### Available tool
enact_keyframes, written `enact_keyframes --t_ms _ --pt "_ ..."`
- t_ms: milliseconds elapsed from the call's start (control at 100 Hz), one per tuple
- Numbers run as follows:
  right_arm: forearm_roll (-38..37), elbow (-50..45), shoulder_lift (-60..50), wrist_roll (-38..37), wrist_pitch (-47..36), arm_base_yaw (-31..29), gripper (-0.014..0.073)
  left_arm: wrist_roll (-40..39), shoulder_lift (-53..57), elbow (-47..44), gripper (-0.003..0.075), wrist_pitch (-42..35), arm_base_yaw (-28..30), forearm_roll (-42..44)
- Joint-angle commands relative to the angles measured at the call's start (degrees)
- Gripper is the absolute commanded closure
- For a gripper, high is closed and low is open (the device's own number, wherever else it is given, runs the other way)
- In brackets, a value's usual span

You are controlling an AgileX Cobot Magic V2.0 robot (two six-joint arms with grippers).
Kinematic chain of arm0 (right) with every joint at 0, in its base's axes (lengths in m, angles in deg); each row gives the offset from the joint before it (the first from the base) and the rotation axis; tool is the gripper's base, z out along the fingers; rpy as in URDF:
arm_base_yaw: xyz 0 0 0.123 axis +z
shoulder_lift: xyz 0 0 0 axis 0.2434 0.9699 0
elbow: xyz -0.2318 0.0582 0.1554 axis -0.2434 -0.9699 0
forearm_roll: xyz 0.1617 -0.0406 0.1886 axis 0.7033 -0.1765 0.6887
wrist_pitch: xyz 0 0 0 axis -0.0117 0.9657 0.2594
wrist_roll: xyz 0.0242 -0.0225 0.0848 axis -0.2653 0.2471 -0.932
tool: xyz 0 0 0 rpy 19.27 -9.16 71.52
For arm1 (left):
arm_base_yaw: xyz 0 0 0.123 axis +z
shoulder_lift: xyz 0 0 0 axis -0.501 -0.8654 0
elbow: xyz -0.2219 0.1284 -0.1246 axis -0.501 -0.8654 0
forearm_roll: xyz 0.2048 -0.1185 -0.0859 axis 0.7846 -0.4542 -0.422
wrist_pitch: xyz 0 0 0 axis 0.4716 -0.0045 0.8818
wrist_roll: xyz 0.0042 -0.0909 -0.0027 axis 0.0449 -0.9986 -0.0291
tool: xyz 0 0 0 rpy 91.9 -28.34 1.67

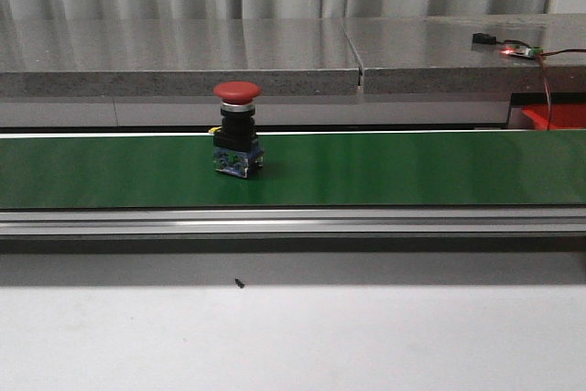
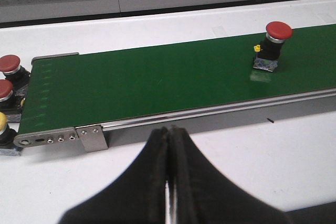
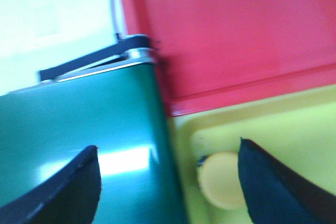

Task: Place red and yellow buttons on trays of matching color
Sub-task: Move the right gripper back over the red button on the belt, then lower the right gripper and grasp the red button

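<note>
Front view: a red mushroom-head push button (image 1: 237,131) stands upright on the green conveyor belt (image 1: 412,167), left of the middle, its black body and blue base resting on the belt. A corner of the red tray (image 1: 557,116) shows at the far right, beyond the belt's back edge. The white worktop (image 1: 366,336) runs along the front, and neither arm appears here.

From the left wrist camera, the left claw (image 2: 169,182) is clenched tight on nothing, fingers pressed together, hanging over the worktop just in front of the belt's metal end. Past that end of the belt wait two more red buttons (image 2: 9,64) and one yellow button (image 2: 2,124), partly cut off at the picture's edge.

From the right wrist camera, which is blurred, the right claw (image 3: 168,182) is released, its fingers spread wide above the seam between the belt and the yellow tray (image 3: 294,124). A yellow button (image 3: 223,179) lies in that tray between the fingers, near the tray's rim. The red tray sits just beside the yellow one.
</note>
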Motion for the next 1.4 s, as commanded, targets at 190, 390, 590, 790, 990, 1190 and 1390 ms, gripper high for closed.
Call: enact_keyframes --t_ms 190,390,590,790,990,1190,1390 --pt "0.66 1.35 -5.59 1.08 1.6 9.01 0.0044 0.1 -0.64 1.49 0.0739 -3.89 -0.52 -0.6" --pt "0.66 2.47 -5.32 2.91 5.59 16.82 0.0044 0.1 -0.64 1.49 0.0739 -3.89 -0.52 -0.6" --pt "0.66 8.98 -2.27 4.24 13.11 24.27 0.0045 0.1 -0.64 1.49 0.0739 -3.89 -0.52 -0.6" --pt "0.66 16.83 3.03 6.78 18.71 31.15 0.0128 0.1 -0.64 1.49 0.0739 -3.89 -0.52 -0.6" --pt "0.66 22.76 8.41 8.2 22.7 37.04 0.0151 0.1 -0.64 1.49 0.0739 -3.89 -0.52 -0.6" --pt "0.66 27.35 12.3 9.32 24.08 41.12 0.0128 0.1 -0.64 1.49 0.0739 -3.89 -0.52 -0.6" --pt "0.66 30.68 15.81 10.76 23.6 43.05 0.002 0.1 -0.64 1.49 0.0739 -3.89 -0.52 -0.6"
